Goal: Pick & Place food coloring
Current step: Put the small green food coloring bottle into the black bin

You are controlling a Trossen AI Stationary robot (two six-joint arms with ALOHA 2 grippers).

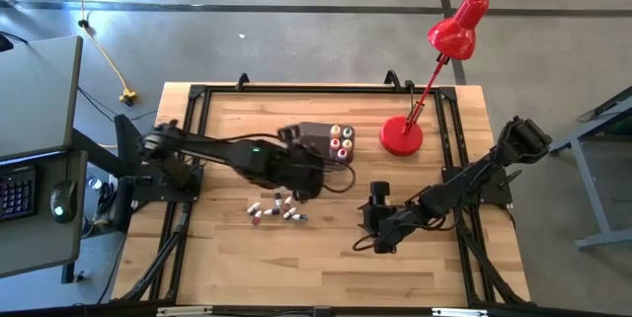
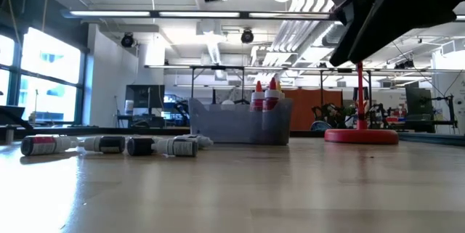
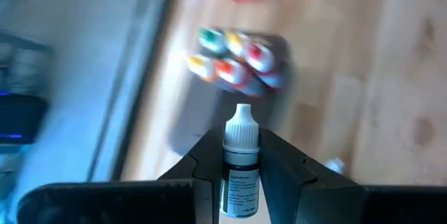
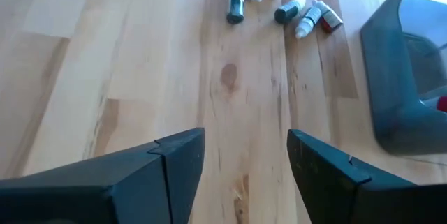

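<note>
White-capped, dark-labelled vial [image 3: 240, 161] between claw [image 3: 241, 172] fingers.

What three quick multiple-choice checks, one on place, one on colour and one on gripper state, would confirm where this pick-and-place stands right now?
1. Where do the loose bottles lie?
A. inside the bin
B. on the table in front of the bin
C. under the lamp

2. What colour is the lamp?
A. red
B. green
C. white

3. What is the left gripper doing?
A. open, empty
B. shut on a white-capped bottle
C. holding the lamp

Answers: 1 B, the high view shows them on bare wood; 2 A, shade and base are red; 3 B, the left wrist view shows the fingers clamping it.
</note>
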